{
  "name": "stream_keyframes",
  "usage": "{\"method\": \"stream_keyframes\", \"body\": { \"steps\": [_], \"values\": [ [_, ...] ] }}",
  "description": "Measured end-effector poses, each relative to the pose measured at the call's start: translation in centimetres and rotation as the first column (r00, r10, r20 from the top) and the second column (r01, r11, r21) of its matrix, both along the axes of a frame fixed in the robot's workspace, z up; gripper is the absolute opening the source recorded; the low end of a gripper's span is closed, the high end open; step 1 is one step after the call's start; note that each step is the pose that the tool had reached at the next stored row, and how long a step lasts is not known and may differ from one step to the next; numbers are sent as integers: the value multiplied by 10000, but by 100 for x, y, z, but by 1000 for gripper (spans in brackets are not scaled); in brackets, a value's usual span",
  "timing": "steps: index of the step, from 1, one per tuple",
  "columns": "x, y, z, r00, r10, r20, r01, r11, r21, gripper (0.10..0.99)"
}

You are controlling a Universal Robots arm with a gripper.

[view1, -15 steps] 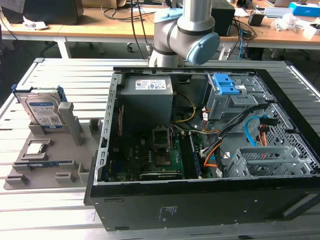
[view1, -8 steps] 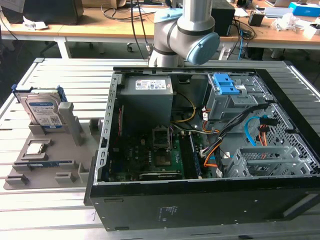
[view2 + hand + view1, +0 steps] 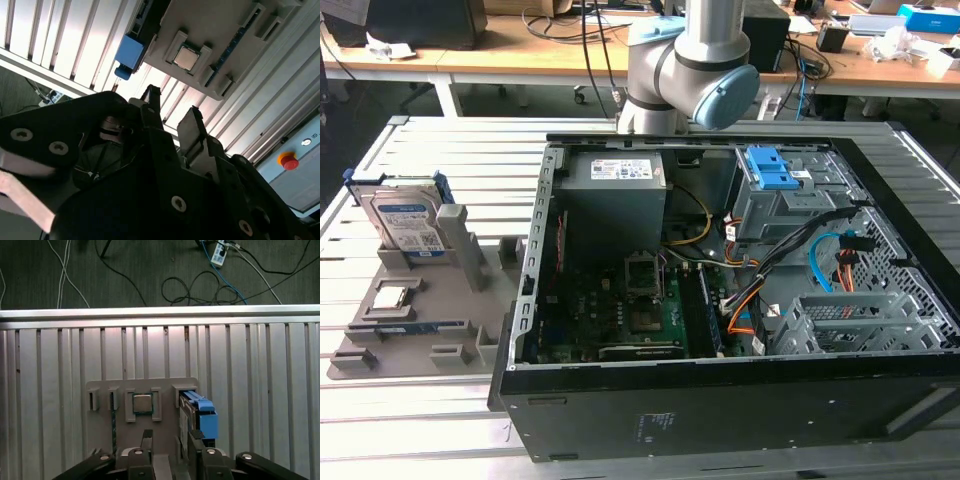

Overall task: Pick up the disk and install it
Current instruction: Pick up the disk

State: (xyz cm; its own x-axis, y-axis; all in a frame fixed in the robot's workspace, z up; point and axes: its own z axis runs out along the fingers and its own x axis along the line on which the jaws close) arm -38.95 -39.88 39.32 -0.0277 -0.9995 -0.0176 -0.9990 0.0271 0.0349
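Disk awaiting pickup: the single disk [image 3: 405,218], a silver drive with a white-and-blue label in a blue plastic carrier, stood on edge in a slot of one grey holder [image 3: 445,300] on the slatted worktop [image 3: 450,150], at the exterior view's left of the one open computer case [image 3: 720,400]. The robot arm [image 3: 690,60] rose behind the case. In the second wrist view the tool [image 3: 171,102] hung clear of the holder, its two fingers [image 3: 150,97] apart with nothing between them and touching nothing. One small square chip [image 3: 395,297] lay flat in its own seat on the same holder, near the drive but apart from it. Inside the case a grey bay [image 3: 775,215] with one blue latch [image 3: 770,172] sat at the far end, with no drive visible in it. To an onlooker the disk looked rigid and fairly heavy for its size, with smooth metal faces that could slip, and likely to suffer from a knock or a drop. The free upper edge standing above the slot seemed the sensible place to take hold, with the fingers closing across the two flat faces or on the carrier's plastic rails.
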Motion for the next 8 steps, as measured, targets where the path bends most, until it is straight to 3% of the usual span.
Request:
{"method": "stream_keyframes", "body": {
  "steps": [2,8],
  "values": [
    [0,0,0,10000,1,0,-1,10000,0,541],
    [0,0,-1,10000,4,1,-4,10000,0,541]
  ]
}}
